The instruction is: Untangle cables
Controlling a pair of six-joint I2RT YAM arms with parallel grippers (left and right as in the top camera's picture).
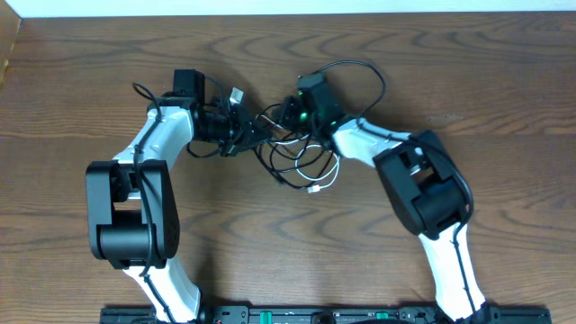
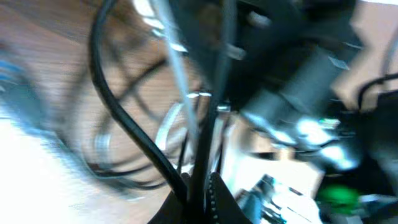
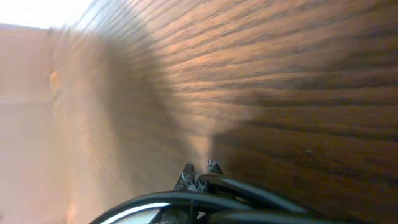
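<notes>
The cables lie in a tangle at the table's middle: black loops [image 1: 301, 157] and a white cable [image 1: 329, 175] with a small white plug [image 1: 317, 189]. One black loop [image 1: 364, 70] arcs behind the right arm. My left gripper [image 1: 248, 128] comes in from the left and is shut on a black cable [image 2: 124, 118], pinched between its jaws [image 2: 202, 182]. A pale cable [image 2: 177, 68] runs past it. From the right, my right gripper [image 1: 286, 115] meets the same tangle. Its fingertips [image 3: 200, 169] are shut, with a black cable [image 3: 249, 190] coming out between them.
The two wrists nearly touch over the tangle, and the right arm [image 2: 311, 81] fills much of the left wrist view. The wooden table [image 1: 504, 81] ends at a pale wall along the back. Both wrist views are blurred.
</notes>
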